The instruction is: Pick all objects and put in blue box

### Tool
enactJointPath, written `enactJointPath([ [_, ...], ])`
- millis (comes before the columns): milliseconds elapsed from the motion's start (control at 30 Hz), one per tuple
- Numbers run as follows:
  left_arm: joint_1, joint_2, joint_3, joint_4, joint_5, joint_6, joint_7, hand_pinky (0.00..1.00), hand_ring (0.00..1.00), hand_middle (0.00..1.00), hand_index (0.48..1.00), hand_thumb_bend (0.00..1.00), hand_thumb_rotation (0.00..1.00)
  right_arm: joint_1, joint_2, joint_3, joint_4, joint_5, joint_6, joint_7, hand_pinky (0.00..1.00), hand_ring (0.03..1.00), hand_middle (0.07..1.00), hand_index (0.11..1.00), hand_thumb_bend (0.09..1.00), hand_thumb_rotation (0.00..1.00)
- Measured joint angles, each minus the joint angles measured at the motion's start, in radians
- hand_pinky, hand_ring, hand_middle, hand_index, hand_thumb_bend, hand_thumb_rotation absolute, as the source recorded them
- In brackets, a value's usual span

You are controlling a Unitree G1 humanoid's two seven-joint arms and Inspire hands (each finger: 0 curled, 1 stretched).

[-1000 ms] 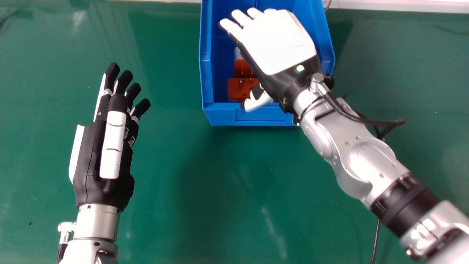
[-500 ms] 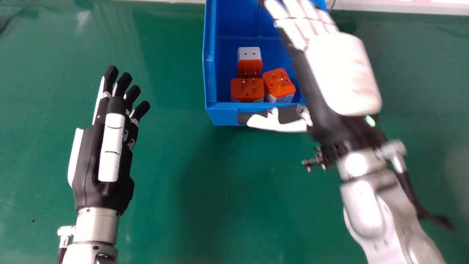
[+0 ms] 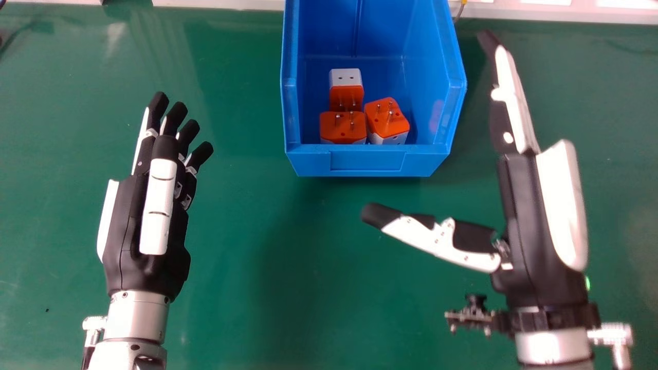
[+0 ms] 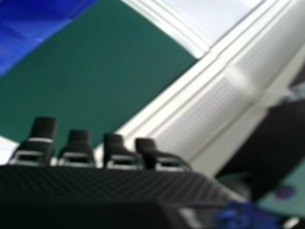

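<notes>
I held my black and white right hand point(image 3: 537, 221) over the right side of the smooth green surface point(image 3: 308, 288), spread open, fingers straight toward the far side and thumb stretched left, apart from the open-topped blue plastic box point(image 3: 367, 160). My black and white left hand point(image 3: 128, 236) was at the left, fingers straight and slightly fanned. Inside the box lay three orange and white blocky adapters with metal pins: a near-left one point(image 3: 342, 128), a near-right one point(image 3: 385, 121) and a farther one point(image 3: 346, 92).
</notes>
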Motion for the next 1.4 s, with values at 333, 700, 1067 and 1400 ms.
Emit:
enactJointPath([
  [333, 0.000, 0.021, 0.022, 0.000, -0.009, 0.003, -0.007, 0.92, 0.96, 0.98, 0.975, 0.67, 0.80, 0.095, 0.109, 0.035, 0.141, 0.130, -0.111, -0.008, 0.87, 0.974, 0.997, 0.990, 0.739, 0.67],
  [700, -0.001, 0.054, 0.035, 0.009, 0.001, 0.000, -0.028, 0.92, 0.96, 0.98, 0.977, 0.69, 0.80, 0.120, 0.178, 0.042, 0.185, 0.070, -0.134, -0.038, 0.87, 0.977, 0.998, 0.994, 0.687, 0.76],
  [1067, -0.001, 0.065, 0.037, 0.011, 0.002, 0.000, -0.041, 0.92, 0.97, 0.98, 0.977, 0.73, 0.81, 0.126, 0.187, 0.039, 0.184, 0.065, -0.138, -0.037, 0.91, 0.989, 1.000, 0.998, 0.631, 0.88],
  [1400, -0.001, 0.072, 0.039, 0.011, 0.000, 0.000, -0.050, 0.93, 0.97, 0.99, 0.980, 0.74, 0.82, 0.125, 0.193, 0.035, 0.184, 0.065, -0.138, -0.037, 0.93, 0.992, 1.000, 0.999, 0.614, 0.94],
])
